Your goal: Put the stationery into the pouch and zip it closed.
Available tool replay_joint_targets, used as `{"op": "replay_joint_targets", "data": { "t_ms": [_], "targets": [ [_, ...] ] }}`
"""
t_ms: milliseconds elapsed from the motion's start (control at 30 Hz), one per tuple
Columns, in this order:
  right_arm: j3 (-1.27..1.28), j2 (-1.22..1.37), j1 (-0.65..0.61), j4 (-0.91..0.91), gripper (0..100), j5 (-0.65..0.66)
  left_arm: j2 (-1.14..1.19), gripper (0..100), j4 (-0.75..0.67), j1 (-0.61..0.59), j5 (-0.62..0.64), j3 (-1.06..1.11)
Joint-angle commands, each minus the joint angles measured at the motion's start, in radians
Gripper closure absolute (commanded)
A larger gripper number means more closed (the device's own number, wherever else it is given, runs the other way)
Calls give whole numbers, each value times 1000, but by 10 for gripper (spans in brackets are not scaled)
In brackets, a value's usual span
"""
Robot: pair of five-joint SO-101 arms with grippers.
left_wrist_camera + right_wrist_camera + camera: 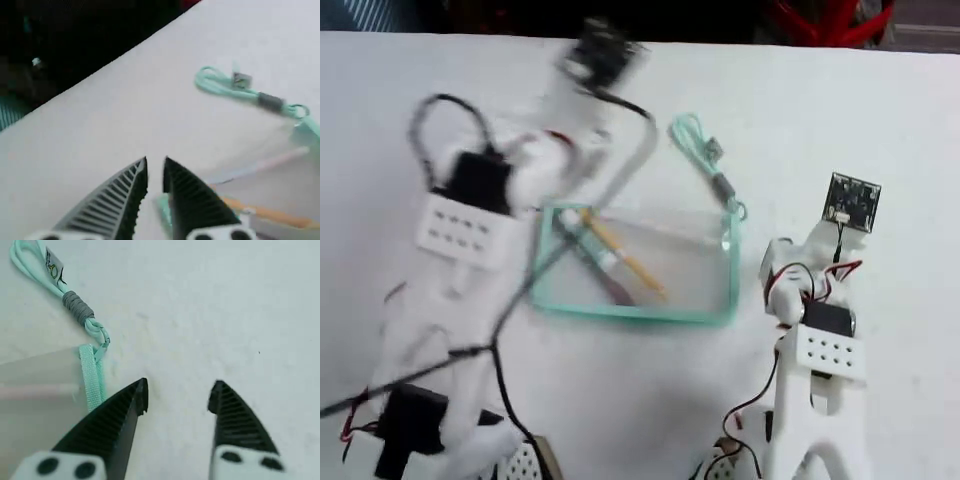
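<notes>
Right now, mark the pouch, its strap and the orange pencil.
pouch (650, 315), high view, green bottom edge.
strap (77, 307), right wrist view, grey wrapped middle.
orange pencil (638, 270), high view, mid-shaft, inside the pouch.

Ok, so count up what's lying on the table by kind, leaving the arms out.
clear pouch: 1
mint lanyard: 1
writing tools inside the pouch: 2 that can be made out, a yellow pencil and a dark pen
Total: 4
</notes>
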Motion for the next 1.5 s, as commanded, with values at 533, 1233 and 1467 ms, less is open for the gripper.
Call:
{"op": "replay_joint_targets", "data": {
  "t_ms": [533, 1233, 1467],
  "targets": [
    [-68, -16, -203, 236, 980, 304, 13, 977, 290, -254, -11, 539],
    [37, -5, -656, 407, 979, 709, -817, 977, -262, -240, 147, 1223],
    [61, -5, -710, 400, 979, 727, -825, 977, -282, -343, 304, 1235]
  ]
}}
